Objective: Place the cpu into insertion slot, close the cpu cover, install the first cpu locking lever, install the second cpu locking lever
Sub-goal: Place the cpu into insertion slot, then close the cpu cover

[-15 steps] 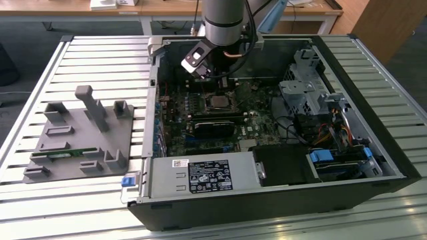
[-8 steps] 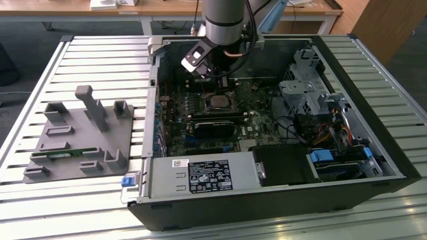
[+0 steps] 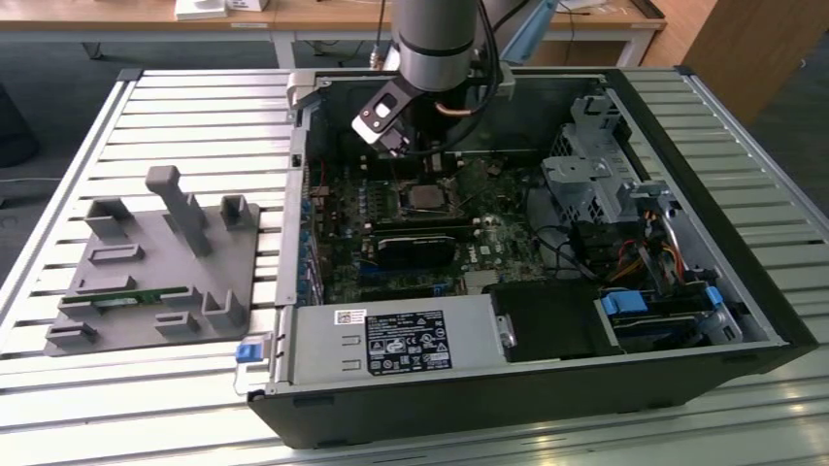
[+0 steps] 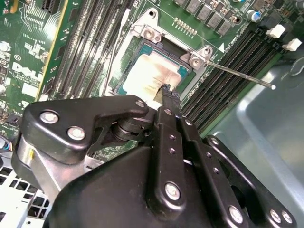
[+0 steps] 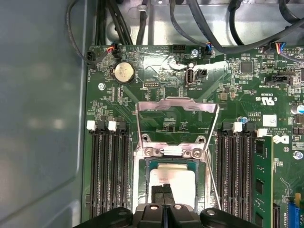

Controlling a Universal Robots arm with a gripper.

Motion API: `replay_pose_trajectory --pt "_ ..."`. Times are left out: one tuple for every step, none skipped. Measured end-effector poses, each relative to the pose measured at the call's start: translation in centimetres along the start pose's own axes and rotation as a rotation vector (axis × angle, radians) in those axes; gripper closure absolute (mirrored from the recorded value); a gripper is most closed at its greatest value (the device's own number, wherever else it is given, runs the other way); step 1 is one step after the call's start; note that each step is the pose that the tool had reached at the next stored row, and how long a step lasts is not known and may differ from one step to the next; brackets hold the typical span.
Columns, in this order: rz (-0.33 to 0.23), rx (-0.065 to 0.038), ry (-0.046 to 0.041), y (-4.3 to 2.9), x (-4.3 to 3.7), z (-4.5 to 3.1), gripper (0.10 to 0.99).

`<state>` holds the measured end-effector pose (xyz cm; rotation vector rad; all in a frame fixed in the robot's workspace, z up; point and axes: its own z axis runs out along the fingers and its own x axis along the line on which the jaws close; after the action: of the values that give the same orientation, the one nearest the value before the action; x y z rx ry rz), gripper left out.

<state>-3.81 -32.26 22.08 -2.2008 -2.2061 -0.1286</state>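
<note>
The cpu (image 5: 172,176) lies flat in the insertion slot (image 5: 142,164), its pale grey face (image 4: 151,76) up. The cpu cover (image 5: 176,105), a silvery frame with a square window, stands swung open past the socket's hinge. Two thin wire levers (image 5: 139,128) (image 5: 212,137) are raised beside it, and one rod (image 4: 237,73) sticks out over the memory slots. My gripper (image 5: 164,190) is shut with nothing between its black fingers, its tip (image 4: 167,91) right over the chip's edge; contact cannot be told. In the exterior view the gripper (image 3: 417,160) hangs just above the socket (image 3: 424,198).
Long black memory slots (image 5: 109,171) (image 5: 237,166) flank the socket. Cables (image 5: 213,28) hang past the board's edge and a coin battery (image 5: 124,72) sits there. A black card (image 3: 414,248), drive cage (image 3: 589,180) and power supply (image 3: 388,340) crowd the case. A grey fixture (image 3: 143,262) stands at the exterior view's left.
</note>
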Motion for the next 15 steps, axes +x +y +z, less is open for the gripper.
replay_pose_trajectory --pt "0.0 0.0 0.0012 0.0 -0.05 0.0 0.98" --pt "0.0 0.0 0.0022 0.0 -0.08 -0.01 0.98" --pt "0.0 0.001 0.0028 0.01 -0.08 0.0 0.98" --pt "0.001 0.002 0.0032 0.02 -0.08 0.0 0.98" --pt "0.001 0.003 0.0036 0.05 -0.09 -0.01 0.98" --pt "0.001 0.005 0.0046 0.08 -0.1 -0.03 0.98" --pt "0.001 0.006 0.0064 0.13 -0.1 -0.03 0.98" --pt "0.002 0.008 0.0077 0.16 -0.1 -0.03 0.98" --pt "0.002 0.008 0.0087 0.18 -0.1 -0.03 0.98" --pt "0.002 0.009 0.0093 0.2 -0.1 -0.03 0.98" --pt "0.002 0.01 0.0098 0.21 -0.11 -0.03 0.98" --pt "0.002 0.01 0.0101 0.23 -0.11 -0.03 0.98" --pt "0.003 0.011 0.0104 0.25 -0.11 -0.04 0.98" --pt "0.003 0.013 0.0105 0.29 -0.11 -0.06 0.98" --pt "0.003 0.014 0.0117 0.3 -0.12 -0.08 0.98"
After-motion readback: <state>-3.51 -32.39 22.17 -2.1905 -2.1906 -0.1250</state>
